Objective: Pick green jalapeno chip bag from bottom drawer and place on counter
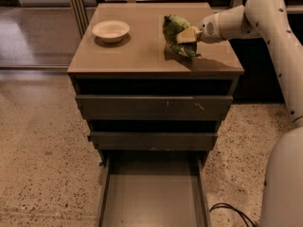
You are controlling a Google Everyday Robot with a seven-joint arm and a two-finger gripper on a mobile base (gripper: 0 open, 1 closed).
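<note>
The green jalapeno chip bag (175,32) is a wrinkly green foil bag held over the right part of the counter (137,51); its lower end touches or nearly touches the tan top. My gripper (186,35) reaches in from the right on the white arm and is shut on the bag with its tan fingers. The bottom drawer (154,193) is pulled out at the bottom of the view, and its grey floor is bare.
A white bowl (111,30) stands on the counter's back left. The two upper drawers (154,108) are pushed in. The robot's white body (284,183) fills the right edge. A black cable (232,212) lies on the speckled floor beside the open drawer.
</note>
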